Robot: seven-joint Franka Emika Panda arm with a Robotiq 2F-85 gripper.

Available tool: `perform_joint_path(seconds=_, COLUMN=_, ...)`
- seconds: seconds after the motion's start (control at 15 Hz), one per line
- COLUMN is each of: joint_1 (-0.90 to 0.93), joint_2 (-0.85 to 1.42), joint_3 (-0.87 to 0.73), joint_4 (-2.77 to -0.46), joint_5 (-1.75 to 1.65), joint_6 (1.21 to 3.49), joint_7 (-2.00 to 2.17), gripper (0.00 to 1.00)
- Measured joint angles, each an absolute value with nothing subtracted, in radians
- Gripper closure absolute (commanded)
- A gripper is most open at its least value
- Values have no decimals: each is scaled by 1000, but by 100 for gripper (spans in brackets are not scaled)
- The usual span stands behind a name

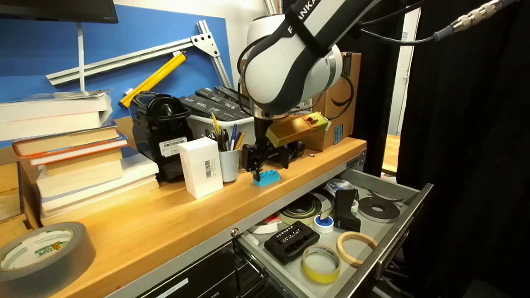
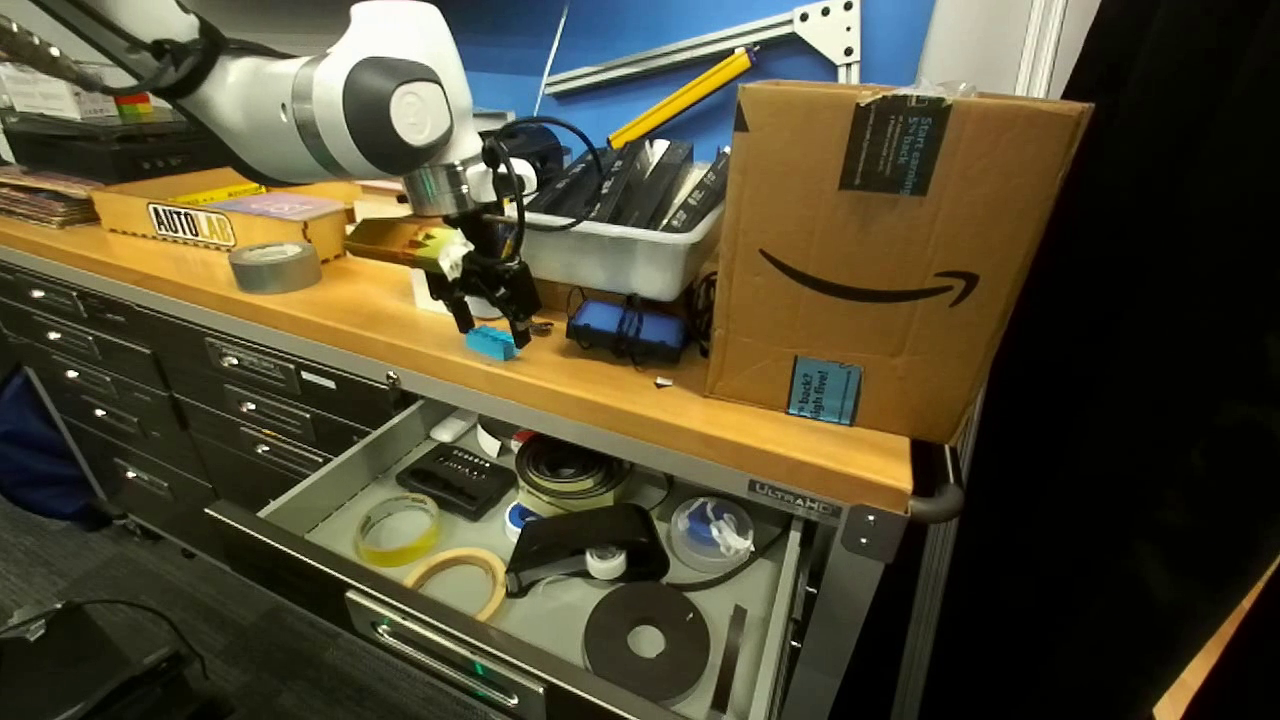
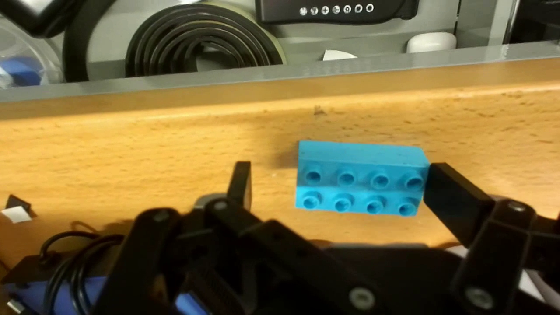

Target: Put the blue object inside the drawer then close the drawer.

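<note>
Straddling blue brick point(image 3: 361, 181) | tool point(image 3: 339, 177) jaws apart | wrist vw: brick sat nr 3 o'clock finger point(image 3: 455, 197) | off-ctr grip risked skewing it

In an exterior view, the block point(image 1: 268, 178) lies on the workbench point(image 1: 165, 223) near mid-frame, right of the cup point(image 1: 229, 166) and box point(image 1: 201, 167). Books point(image 1: 83, 165) are stacked at left behind a tape roll point(image 1: 58, 269); at lower right, the drawer point(image 1: 387, 244) holds more rolls point(image 1: 321, 276).

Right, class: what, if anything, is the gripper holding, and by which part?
Nothing: the gripper is open, with a gap between one finger and the blue brick.
</note>
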State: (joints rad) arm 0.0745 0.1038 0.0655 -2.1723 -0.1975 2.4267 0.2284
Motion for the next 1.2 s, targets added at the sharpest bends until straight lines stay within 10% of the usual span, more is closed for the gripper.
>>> perform_joint_path(seconds=0.8, joint_1=71, joint_2=155, joint_3=63, joint_4=-2148, joint_5=-70, joint_6=2420, joint_7=177, gripper=0)
perform_joint_path(seconds=0.87, joint_1=70, joint_2=156, joint_3=63, joint_4=-2148, joint_5=-57, joint_6=2419, joint_7=169, gripper=25)
perform_joint_path(seconds=1.2, joint_1=63, joint_2=146, joint_3=62, joint_4=-2148, joint_5=-8, joint_6=2417, joint_7=149, gripper=57)
